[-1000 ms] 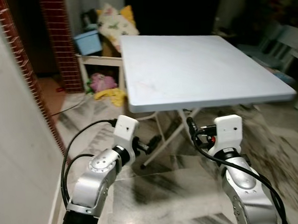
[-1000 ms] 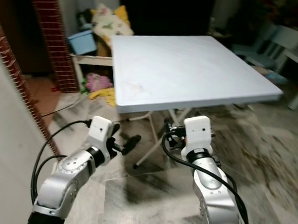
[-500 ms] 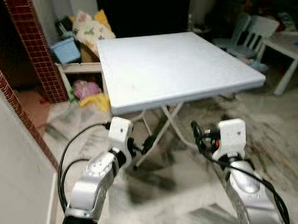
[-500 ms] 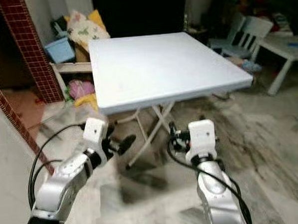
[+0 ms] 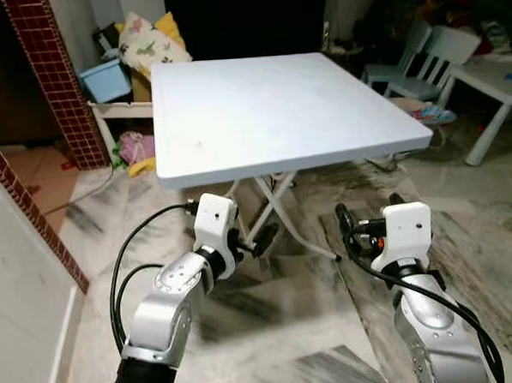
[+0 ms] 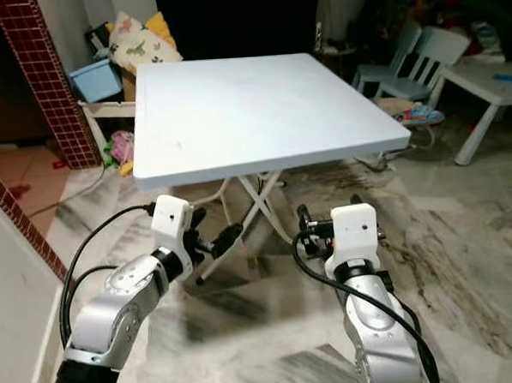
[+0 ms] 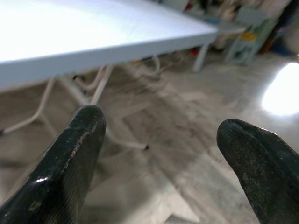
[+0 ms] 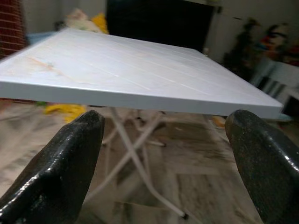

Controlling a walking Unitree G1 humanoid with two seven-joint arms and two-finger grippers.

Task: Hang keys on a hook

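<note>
- A grey and white marble floor (image 5: 288,318) spreads across the lower half of the head views
- A pale blue folding table (image 5: 269,105) takes the centre and upper middle of the frame, its crossed white legs (image 5: 269,204) under the near edge; no keys or hook can be made out on or around it
- A red brick pillar (image 5: 48,78) stands at upper left, with a blue bin (image 5: 106,79) and a patterned cushion (image 5: 149,44) just right of it
- Light chairs (image 5: 434,58) and a white side table (image 5: 495,80) sit at upper right
- The left gripper (image 7: 159,140) is at lower centre-left, held low before the table's near edge; its fingers stand wide apart, gripping nothing
- The right gripper (image 8: 168,135) is at lower centre-right, above the tabletop's level; its fingers are likewise spread with nothing between them
</note>
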